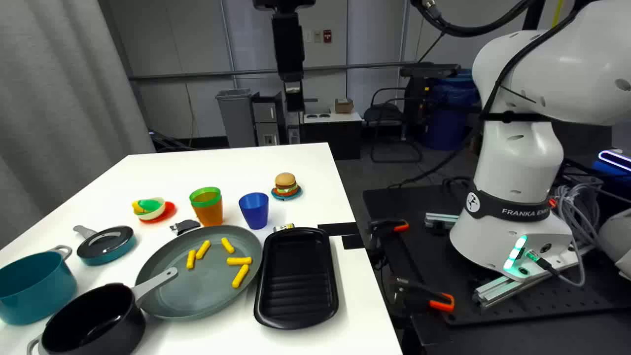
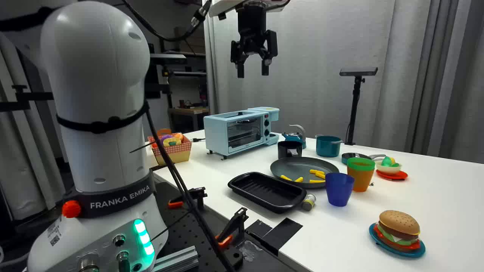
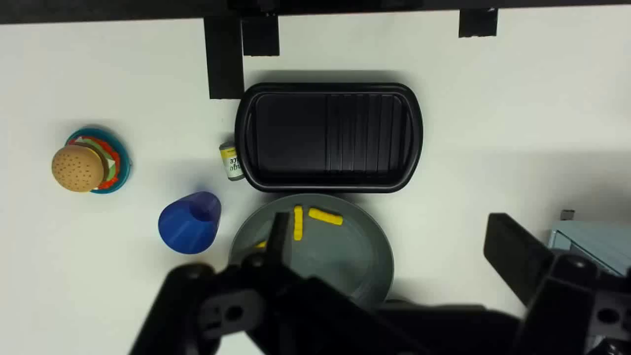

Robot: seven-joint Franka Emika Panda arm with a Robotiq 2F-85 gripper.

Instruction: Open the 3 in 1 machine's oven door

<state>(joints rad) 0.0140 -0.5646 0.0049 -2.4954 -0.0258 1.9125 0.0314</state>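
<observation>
The light blue 3 in 1 machine [image 2: 214, 136] stands on the far part of the table in an exterior view. Its glass oven door [image 2: 245, 133] faces the table's middle and looks shut. Control knobs [image 2: 266, 123] are to the right of the door. A corner of the machine [image 3: 599, 239] shows at the right edge of the wrist view, partly behind a finger. My gripper [image 2: 252, 71] is open and empty, high above the table; it also shows edge-on in an exterior view [image 1: 294, 101] and in the wrist view [image 3: 389, 219]. The machine is out of that edge-on view.
A black tray [image 2: 266, 190], a grey pan [image 2: 302, 166] with yellow sticks, a black pot [image 2: 289, 149] and a teal kettle [image 2: 293, 139] stand before and beside the machine. Cups, a toy burger [image 2: 399, 230] and a basket [image 2: 174, 153] are also on the table.
</observation>
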